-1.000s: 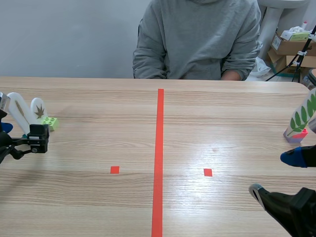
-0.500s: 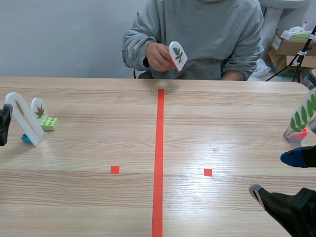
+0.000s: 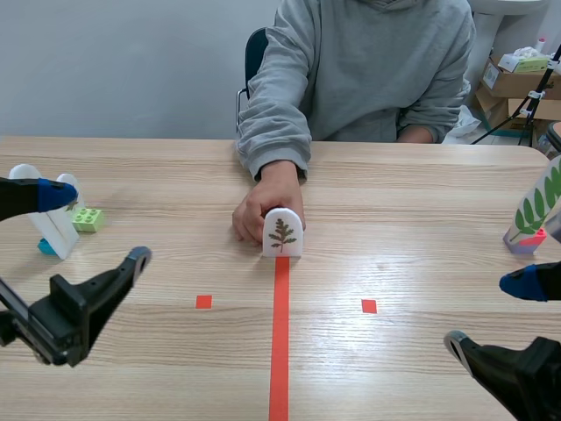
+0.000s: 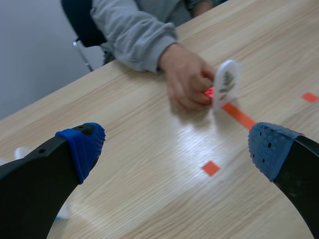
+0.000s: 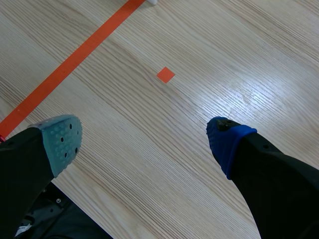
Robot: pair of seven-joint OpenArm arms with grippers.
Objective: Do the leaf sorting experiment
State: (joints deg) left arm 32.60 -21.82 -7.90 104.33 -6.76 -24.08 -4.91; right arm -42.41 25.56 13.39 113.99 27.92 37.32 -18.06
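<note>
Collision threatens: left gripper (image 3: 98, 225) and right gripper (image 3: 486, 310) gape empty; reaching now could strike the hand (image 3: 261, 209) clasping the leaf card (image 3: 282, 235).

A person's hand (image 3: 266, 204) blocks the middle leaf card (image 3: 282, 235).

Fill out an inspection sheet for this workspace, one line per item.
Surface: wooden table, bare except for orange-red tape marks.
Job's things: centre leaf card stands upright on the tape line, with a person's hand on it. White cards stand beside a green brick at the left. A green-leaf card stands on a pink brick at the right.
Clutter: nothing seen.
Grippers: left gripper open and empty; right gripper open and empty.
Cables: nothing seen.
Surroundings: person in grey hoodie seated across the table; cardboard boxes behind.
</note>
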